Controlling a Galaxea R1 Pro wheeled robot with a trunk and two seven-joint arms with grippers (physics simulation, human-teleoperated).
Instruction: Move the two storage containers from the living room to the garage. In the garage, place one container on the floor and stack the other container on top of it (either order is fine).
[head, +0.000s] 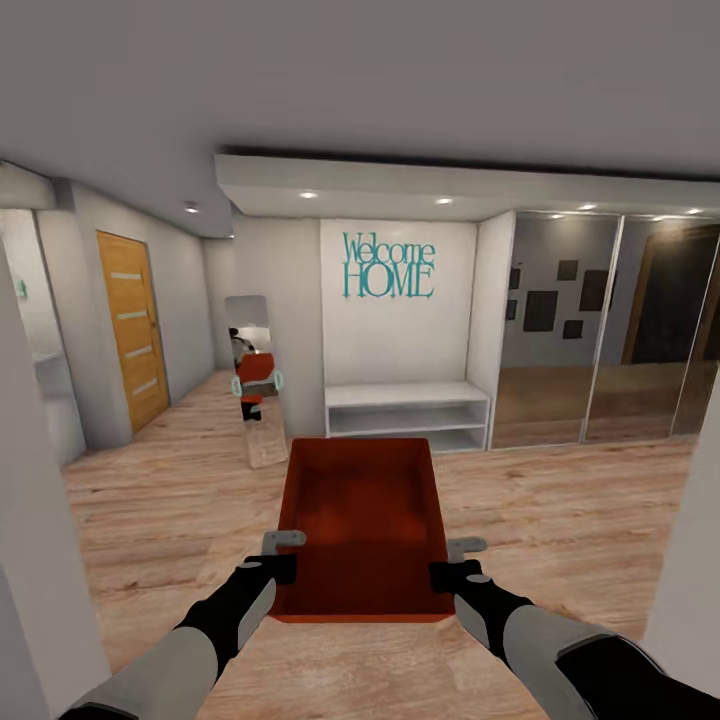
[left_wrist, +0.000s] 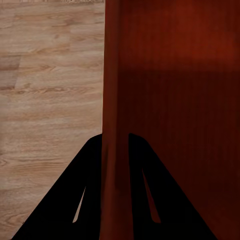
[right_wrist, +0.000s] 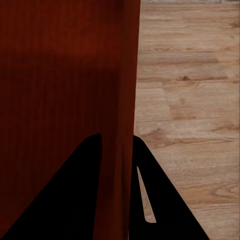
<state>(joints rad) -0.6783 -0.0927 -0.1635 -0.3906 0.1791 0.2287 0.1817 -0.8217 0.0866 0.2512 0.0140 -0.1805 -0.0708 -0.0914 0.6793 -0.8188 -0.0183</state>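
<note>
Carrying one container (head: 362, 530) through a wood-floored entry hall — left gripper (head: 283, 556) and right gripper (head: 452, 562) each clamping a side wall. Garage not reached; placing and stacking both pending.

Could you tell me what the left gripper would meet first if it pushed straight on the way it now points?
Probably nothing new: the left gripper already straddles the container's side wall, so it would slide further along that wall.
</note>
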